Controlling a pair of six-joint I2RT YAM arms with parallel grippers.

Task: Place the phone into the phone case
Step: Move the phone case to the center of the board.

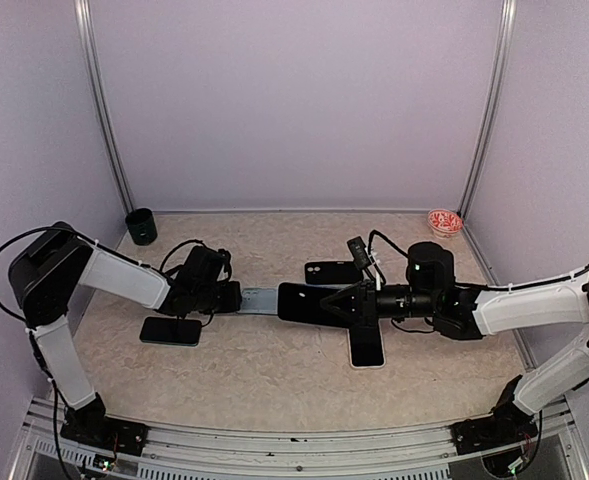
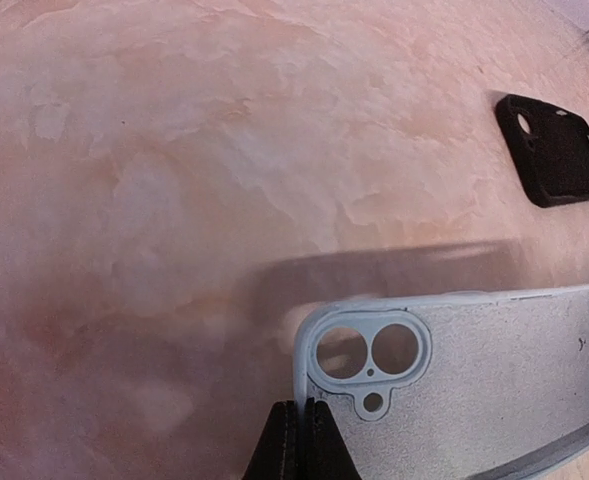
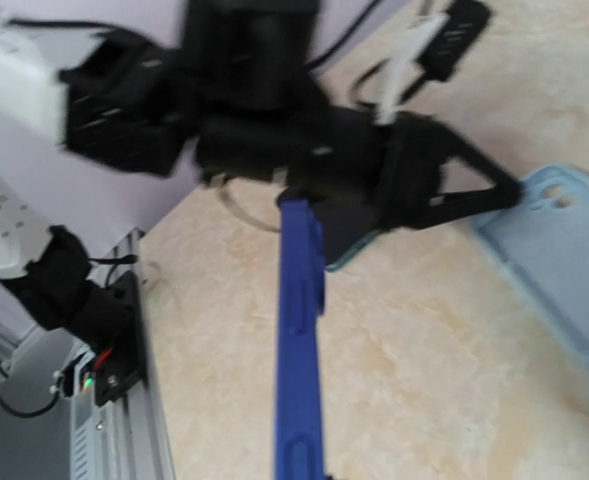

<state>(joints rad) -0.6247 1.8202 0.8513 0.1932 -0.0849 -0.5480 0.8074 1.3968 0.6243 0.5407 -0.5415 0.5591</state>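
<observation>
Left claw (image 1: 232, 298) clenched on case (image 2: 494, 370) rim, camera end, just off bench (image 1: 274, 400). Right claw (image 1: 354, 302) grasps phone (image 1: 312, 302), mid-bench, right of case. Phone likely stiff, slick, fragile, so grip its edges; case looks bendy.

Your left wrist view cuts the pale blue phone case (image 2: 494, 370) at its bottom edge; your right wrist view is blurred, the blue-edged phone (image 3: 299, 350) cropped by the lower border, its face unseen.
</observation>
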